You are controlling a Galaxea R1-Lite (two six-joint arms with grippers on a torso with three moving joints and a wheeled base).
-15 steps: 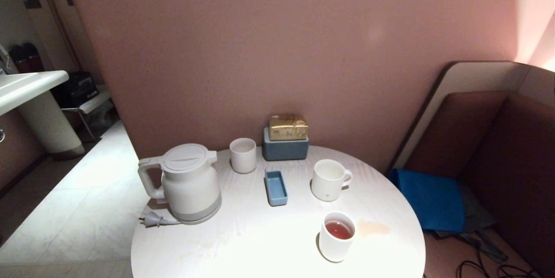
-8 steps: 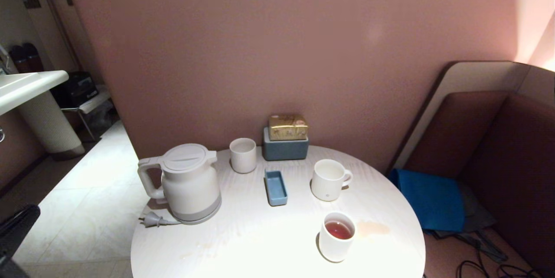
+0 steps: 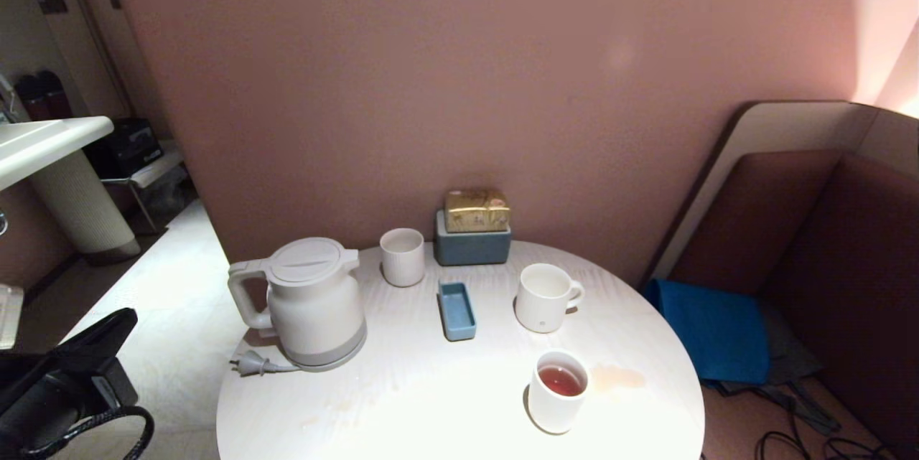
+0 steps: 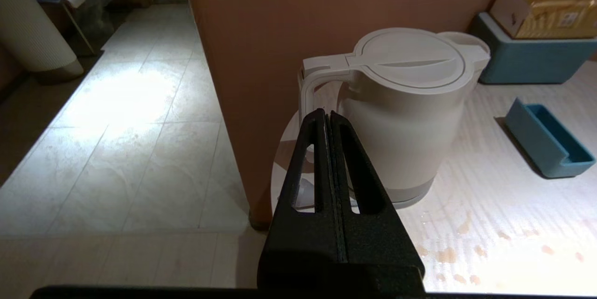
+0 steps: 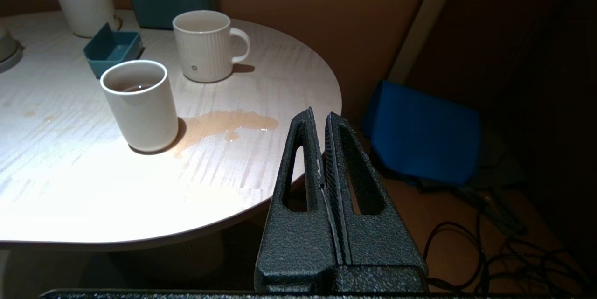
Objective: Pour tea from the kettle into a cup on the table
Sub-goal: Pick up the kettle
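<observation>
Newly risen at eight o'clock: left pincer, shut and empty, probably heading for kettle handle.

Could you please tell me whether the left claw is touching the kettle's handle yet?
Apart. In the head view, the left claw sits low beside the table, with open floor between it and the kettle; its fingers are shut.

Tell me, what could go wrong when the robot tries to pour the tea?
1. The left gripper is shut and off the table's edge; it must open to take the kettle's handle, or it may just bump it.
2. The cup already holds tea, so more could overflow.
3. A spill beside the cup may make it slide.
</observation>
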